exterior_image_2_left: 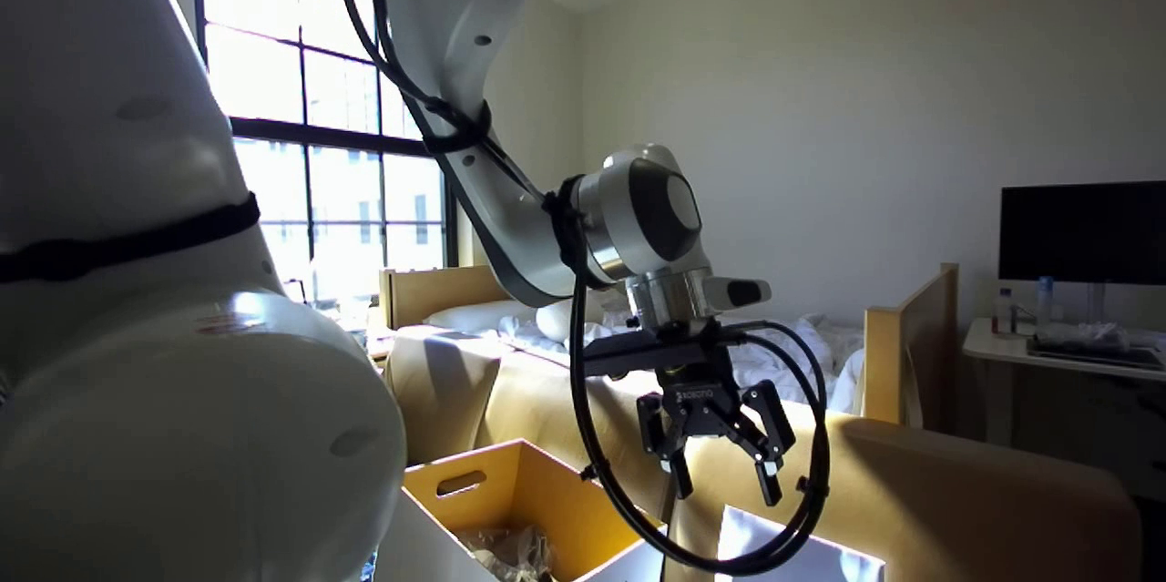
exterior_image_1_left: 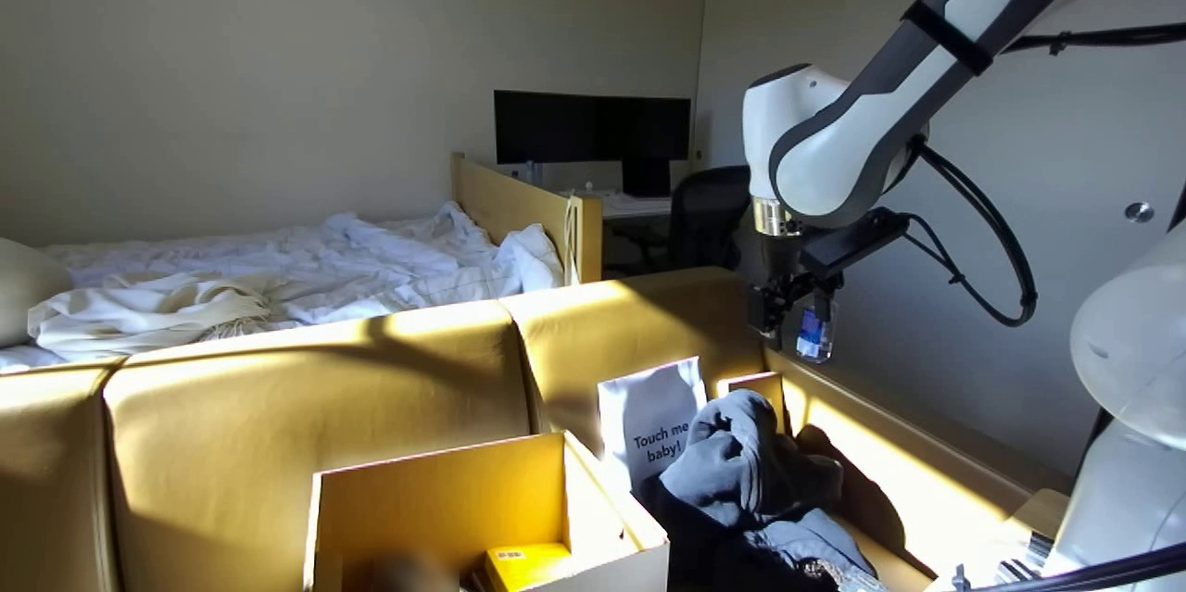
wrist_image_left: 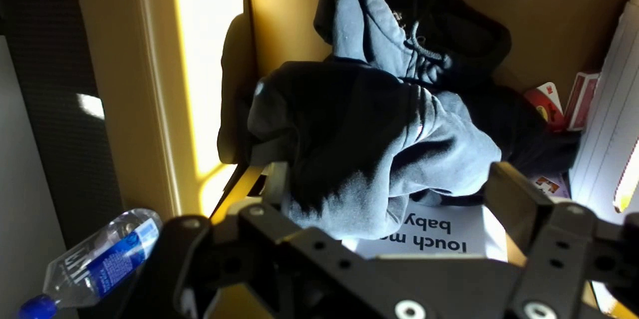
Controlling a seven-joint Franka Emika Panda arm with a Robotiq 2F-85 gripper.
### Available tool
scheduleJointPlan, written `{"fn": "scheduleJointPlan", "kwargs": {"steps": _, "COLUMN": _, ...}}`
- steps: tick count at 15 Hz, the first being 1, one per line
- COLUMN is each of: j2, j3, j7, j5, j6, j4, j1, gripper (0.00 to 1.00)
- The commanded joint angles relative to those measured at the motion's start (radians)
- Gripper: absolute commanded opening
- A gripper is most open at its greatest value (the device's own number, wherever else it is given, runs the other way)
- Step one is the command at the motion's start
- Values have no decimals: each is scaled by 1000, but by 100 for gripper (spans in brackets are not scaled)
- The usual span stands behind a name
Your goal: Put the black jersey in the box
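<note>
The black jersey (exterior_image_1_left: 741, 481) lies in a crumpled heap on the sofa seat, beside the box. In the wrist view the jersey (wrist_image_left: 359, 134) fills the middle, with its hood and drawstring towards the top. The box (exterior_image_1_left: 445, 490) is open on top, white outside and yellow-brown inside; it also shows in an exterior view (exterior_image_2_left: 569, 491). My gripper (exterior_image_1_left: 783, 328) hangs well above the jersey and points down. Its fingers are spread apart with nothing between them, in an exterior view (exterior_image_2_left: 727, 486) and in the wrist view (wrist_image_left: 394, 194). The jersey is out of view where the window shows.
A yellow packet (exterior_image_1_left: 528, 564) lies in the box. A white "Touch me baby" sign (exterior_image_1_left: 653, 421) stands against the sofa back (exterior_image_1_left: 315, 425), behind the jersey. A plastic bottle (wrist_image_left: 102, 266) shows past the sofa arm (wrist_image_left: 145, 84). Small red packs (wrist_image_left: 549, 107) lie beside the jersey.
</note>
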Motion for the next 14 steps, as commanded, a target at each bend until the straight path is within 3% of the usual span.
{"fn": "scheduleJointPlan", "kwargs": {"steps": 1, "j2": 248, "j3": -10, "j7": 91, "j5": -74, "j6": 199, "j4": 12, "j1": -50, "gripper": 100}}
{"fn": "scheduleJointPlan", "kwargs": {"steps": 3, "j2": 377, "j3": -26, "j7": 216, "j5": -197, "j6": 278, "j4": 41, "j1": -77, "gripper": 100}}
{"fn": "scheduleJointPlan", "kwargs": {"steps": 5, "j2": 511, "j3": -92, "j7": 358, "j5": -360, "j6": 327, "j4": 91, "j1": -48, "gripper": 100}}
{"fn": "scheduleJointPlan", "kwargs": {"steps": 6, "j2": 578, "j3": -82, "j7": 418, "j5": -424, "j6": 360, "j4": 117, "j1": -71, "gripper": 100}}
{"fn": "scheduleJointPlan", "kwargs": {"steps": 10, "j2": 832, "j3": -188, "j7": 707, "j5": -694, "j6": 468, "j4": 297, "j1": 19, "gripper": 100}}
{"fn": "scheduleJointPlan", "kwargs": {"steps": 11, "j2": 708, "j3": -147, "j7": 597, "j5": -610, "j6": 425, "j4": 199, "j1": -27, "gripper": 100}}
{"fn": "scheduleJointPlan", "kwargs": {"steps": 14, "j2": 834, "j3": -170, "j7": 671, "j5": -661, "j6": 447, "j4": 296, "j1": 8, "gripper": 100}}
